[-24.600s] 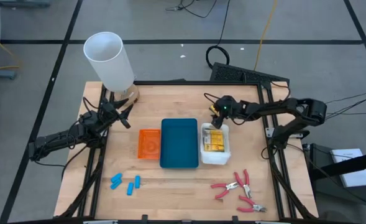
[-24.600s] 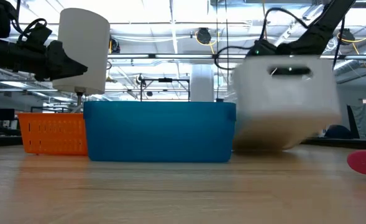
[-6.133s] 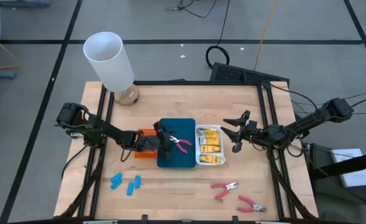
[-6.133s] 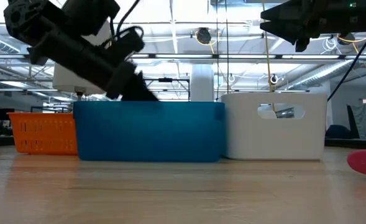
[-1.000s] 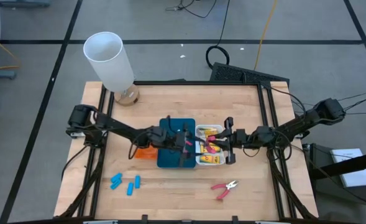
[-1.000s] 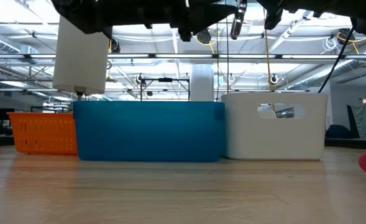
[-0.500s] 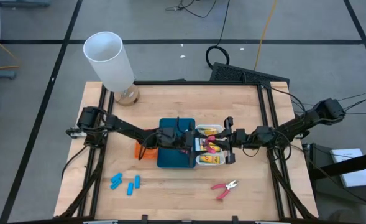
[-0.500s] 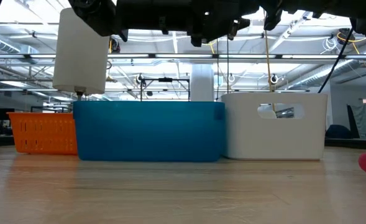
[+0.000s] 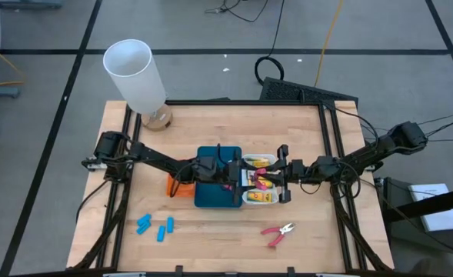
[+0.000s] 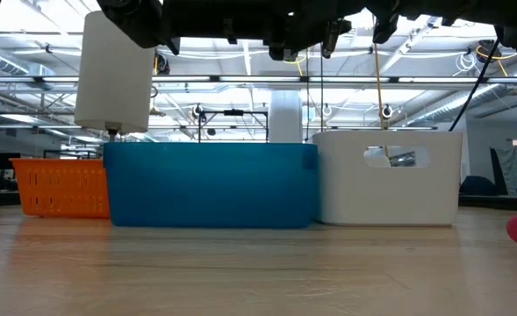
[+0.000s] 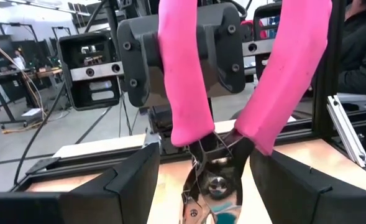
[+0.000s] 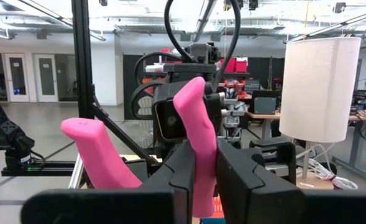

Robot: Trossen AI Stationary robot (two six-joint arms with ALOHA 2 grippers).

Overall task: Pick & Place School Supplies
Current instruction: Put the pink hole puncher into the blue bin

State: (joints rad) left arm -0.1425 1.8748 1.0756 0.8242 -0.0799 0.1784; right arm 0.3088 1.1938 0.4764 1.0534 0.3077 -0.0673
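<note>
High view: both arms meet over the middle of the wooden table [image 9: 303, 138]. Left gripper [image 9: 234, 178] sits above the seam between the blue rectangular tray [image 9: 211, 196] and the white rectangular bin [image 9: 266, 201]. Right gripper [image 9: 278, 177] is over the white bin, facing the left one. Pink between them, but too small there to sort out who holds what.

Wrist views settle it. Left wrist: the pink-handled metal pliers [image 11: 215, 130] have the metal head between the open left fingers [image 11: 133, 180], 2 handles splayed in a V toward the other arm. Right wrist: right fingers [image 12: 183, 168] closed on 1 pink handle [image 12: 198, 137], the second handle free beside it. Looks like the same pliers held at one end, above the white bin's inner edge.

Low view shows only dark arm parts along the upper edge, clear above the tray rims; orange perforated tray [image 10: 65, 186] to the left of the blue one.

Yellow-orange packets [image 9: 261, 195] lie in the white bin. A second pair of pink-handled pliers [image 9: 277, 233] lies on the table near the front, jaws open. 4 light-blue stubby pieces [image 9: 155, 226] lie front-left. Tall white cylinder [image 9: 136, 75] stands back-left.
</note>
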